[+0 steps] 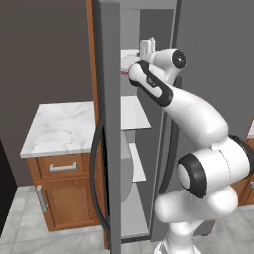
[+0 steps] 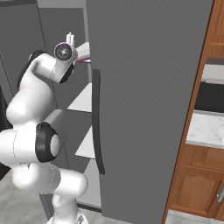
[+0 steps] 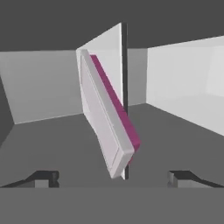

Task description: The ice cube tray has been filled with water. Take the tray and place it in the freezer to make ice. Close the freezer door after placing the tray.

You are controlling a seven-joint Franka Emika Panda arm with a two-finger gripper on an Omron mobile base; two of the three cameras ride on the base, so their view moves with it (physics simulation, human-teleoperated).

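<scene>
Kitchen backdrop is dark grey wall w/ wood cabinetry: a marble-topped counter sits left of the fridge in the left base view, more wood cabinets on the far side in the right base view. Biggest thing is the tall grey side-by-side refrigerator, its plain right door shut. Next to it the freezer, narrow left compartment, stands open, grey inside w/ white shelves stacked down it. Freezer door is swung out wide, seen nearly edge-on, long dark handle curving down its outer face.

Arm reaches up into the upper part of the compartment, wrist at top-shelf level. Gripper has its jaws spread wide apart, nothing between them; both dark tips sit clear either side of the tray's near end, not touching it as far as I can tell.

Ice cube tray is inside the freezer, just ahead of the tips: pale slab w/ a magenta edge along one side. It looks steeply tilted in the hand view, but that cam rolls w/ the hand, so prob. lying flat on a shelf; a sliver of pink shows at the top shelf beside the wrist in the right base view.

Progress, judging by this: tray looks delivered and let go, so pick + place are done. Left: pull the arm out clear of the shelves, then swing the door shut. Door not yet touched.
</scene>
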